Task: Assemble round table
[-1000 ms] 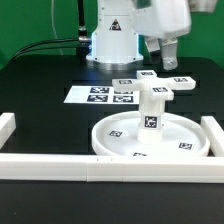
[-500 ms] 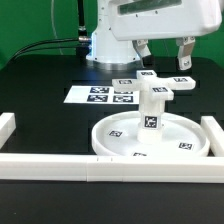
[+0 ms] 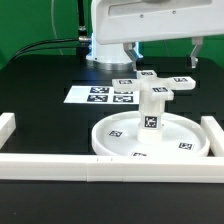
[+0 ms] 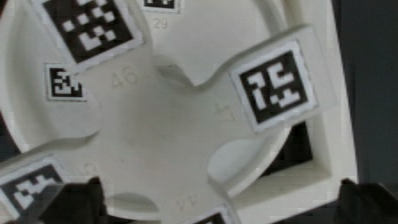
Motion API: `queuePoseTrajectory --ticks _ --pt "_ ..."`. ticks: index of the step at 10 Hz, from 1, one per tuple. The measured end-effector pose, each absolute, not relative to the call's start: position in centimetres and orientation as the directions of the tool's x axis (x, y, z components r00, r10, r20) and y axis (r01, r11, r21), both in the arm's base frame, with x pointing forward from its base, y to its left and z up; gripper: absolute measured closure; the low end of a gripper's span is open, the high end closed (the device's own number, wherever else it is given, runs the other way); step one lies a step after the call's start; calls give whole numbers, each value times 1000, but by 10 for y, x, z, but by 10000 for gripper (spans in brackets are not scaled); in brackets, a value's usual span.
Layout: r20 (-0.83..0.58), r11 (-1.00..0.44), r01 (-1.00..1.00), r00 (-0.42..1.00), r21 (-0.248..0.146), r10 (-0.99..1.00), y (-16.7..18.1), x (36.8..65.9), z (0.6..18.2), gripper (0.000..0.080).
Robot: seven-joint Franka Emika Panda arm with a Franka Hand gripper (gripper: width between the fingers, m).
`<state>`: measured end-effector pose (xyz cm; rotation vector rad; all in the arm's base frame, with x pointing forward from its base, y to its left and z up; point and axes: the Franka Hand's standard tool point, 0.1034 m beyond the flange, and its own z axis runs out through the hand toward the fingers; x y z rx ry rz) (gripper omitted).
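The large rimmed disc (image 3: 120,143) lies flat near the front of the table. The short cylinder leg (image 3: 151,110) stands upright in its central hub. The cross-shaped foot (image 3: 150,83) sits on top of the leg, its arms carrying tags. It fills the wrist view (image 4: 169,110). My gripper (image 3: 163,50) hangs above the foot with its fingers (image 3: 196,52) spread wide and nothing between them. In the wrist view the gripper (image 4: 217,205) shows only as dark fingertips (image 4: 80,200) at either side of the foot.
The marker board (image 3: 100,95) lies on the exterior view's left of the foot. White border rails run along the front (image 3: 100,165), the left (image 3: 8,128) and the right (image 3: 212,130). The robot's base (image 3: 108,45) stands at the back.
The wrist has turned to face the camera. The fingers, first seen close together side-on, now stand wide apart above the foot. The table parts have not moved.
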<state>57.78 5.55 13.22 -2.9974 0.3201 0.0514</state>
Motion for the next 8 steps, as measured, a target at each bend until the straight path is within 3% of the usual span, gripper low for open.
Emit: queuePoseTrajectory --ticks 5,8 --pt "-9 -986 111 994 -125 113 53 578 132 150" --pt "25 -898 434 901 -78 433 48 580 131 150"
